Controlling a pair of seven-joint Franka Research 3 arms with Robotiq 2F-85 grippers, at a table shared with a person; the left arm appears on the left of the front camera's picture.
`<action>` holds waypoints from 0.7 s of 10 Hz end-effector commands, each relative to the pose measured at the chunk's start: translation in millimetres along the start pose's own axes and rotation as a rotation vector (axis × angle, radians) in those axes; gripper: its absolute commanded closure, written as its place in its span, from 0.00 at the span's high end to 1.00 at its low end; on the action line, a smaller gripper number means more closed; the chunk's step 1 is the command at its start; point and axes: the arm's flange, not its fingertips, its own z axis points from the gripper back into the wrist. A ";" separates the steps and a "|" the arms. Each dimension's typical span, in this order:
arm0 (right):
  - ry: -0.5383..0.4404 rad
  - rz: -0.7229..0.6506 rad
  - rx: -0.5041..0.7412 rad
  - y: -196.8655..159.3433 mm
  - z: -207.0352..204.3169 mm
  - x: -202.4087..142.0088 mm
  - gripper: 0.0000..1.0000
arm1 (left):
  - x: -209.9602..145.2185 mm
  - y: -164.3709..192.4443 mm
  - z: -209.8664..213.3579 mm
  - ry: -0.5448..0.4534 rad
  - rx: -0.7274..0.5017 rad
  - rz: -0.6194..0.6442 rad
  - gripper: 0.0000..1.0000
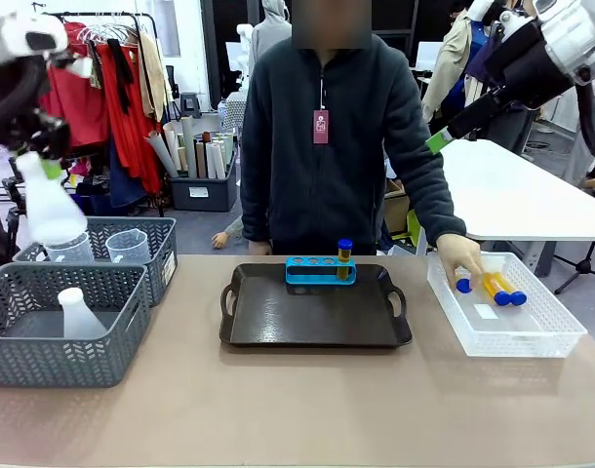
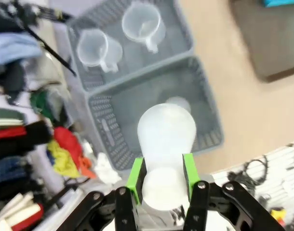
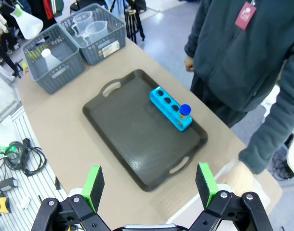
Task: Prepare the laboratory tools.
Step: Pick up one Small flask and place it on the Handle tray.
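Note:
My left gripper (image 2: 161,174) is shut on the neck of a translucent white conical flask (image 2: 165,137). It holds the flask (image 1: 50,202) high above the grey baskets at the table's left. A second flask (image 1: 80,314) lies in the front basket (image 1: 44,351). Two clear handled beakers (image 1: 129,246) stand in the rear basket (image 1: 166,255). One blue-capped amber tube (image 1: 345,254) stands in the blue rack (image 1: 320,270) on the black tray (image 1: 278,322). More tubes (image 1: 502,290) lie in the white mesh bin (image 1: 517,336), where the person's hand (image 1: 460,255) rests. My right gripper (image 3: 149,185) hangs open high to the right of the tray.
The person stands at the far side behind the tray. Bare tabletop (image 1: 297,400) stretches in front of the tray and between the tray and the baskets. Cables and small tools (image 3: 12,159) lie on the floor beside the table in the right wrist view.

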 end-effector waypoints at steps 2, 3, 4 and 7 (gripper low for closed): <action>-0.017 -0.001 0.017 0.0 -0.6 -0.9 1.00 | 16.9 -9.7 37.4 -0.042 0.052 -0.101 0.00; -0.017 -0.001 0.017 0.0 -0.6 -0.9 1.00 | 19.2 -13.7 50.3 -0.064 0.055 -0.125 0.00; -0.017 -0.001 0.017 0.0 -0.6 -0.9 1.00 | 17.3 -17.8 59.9 -0.071 0.045 -0.159 0.00; -0.017 -0.001 0.017 0.0 -0.6 -0.9 1.00 | 16.8 -21.4 44.8 -0.065 0.040 -0.098 0.00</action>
